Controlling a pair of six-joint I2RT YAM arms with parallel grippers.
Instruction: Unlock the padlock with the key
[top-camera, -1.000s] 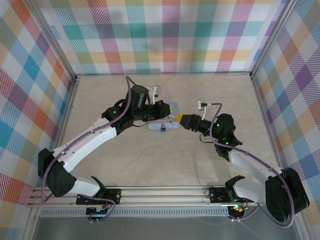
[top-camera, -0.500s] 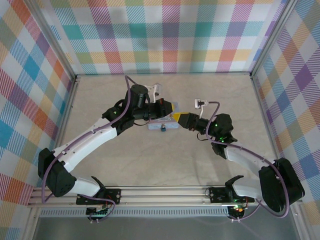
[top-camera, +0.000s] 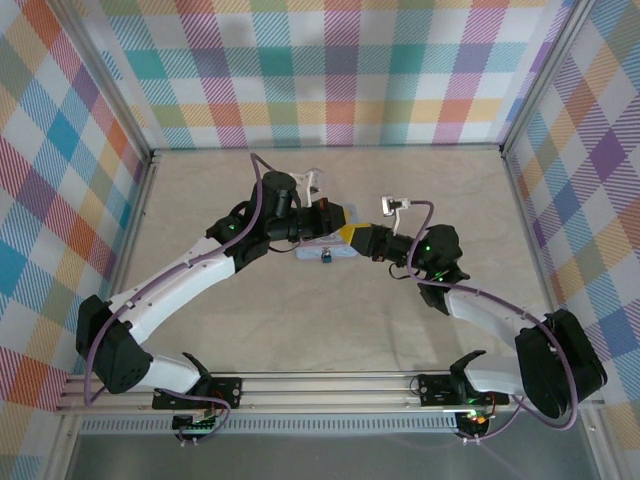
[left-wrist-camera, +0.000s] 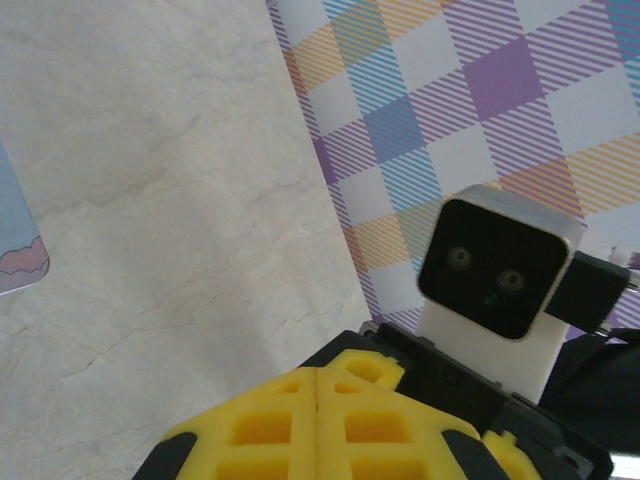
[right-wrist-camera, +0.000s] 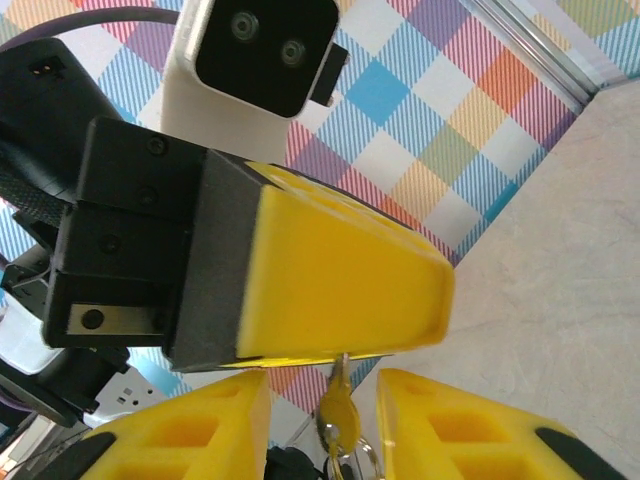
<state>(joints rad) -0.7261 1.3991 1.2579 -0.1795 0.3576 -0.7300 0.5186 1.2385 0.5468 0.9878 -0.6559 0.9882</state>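
The greatest risk here is losing the small brass-coloured metal key (right-wrist-camera: 337, 405) in mid-air. In the right wrist view it stands upright, its blade running up to the lower edge of the left tool (left-wrist-camera: 318, 400), whose yellow fingers are pressed together along a seam. It appears pinched there, though the contact itself is hidden. The right tool (top-camera: 358, 236) sits with its yellow fingers (right-wrist-camera: 200, 430) apart, one on each side of the key's head and clear of it. If they close off-centre, or the left tool lets go early, the key could twist or drop onto the pale marbled worktop (top-camera: 320, 320). The two tools are also nearly touching, so a small forward push could knock them together.

A second worry is the tiny blue-bodied padlock (top-camera: 327, 257), just below the tools in the overhead view. It hangs by its shackle from the clasp at the near edge of the square pale-blue printed tin (top-camera: 305, 250). Only the clasp holds it, so it would probably swing when a key is pressed in.

In the overhead view, the left arm stretches from the lower left of the frame diagonally up to the centre, wrist turned rightward. The right arm arcs up from the lower right, its forearm angled up-left and its tool aimed left at its partner.
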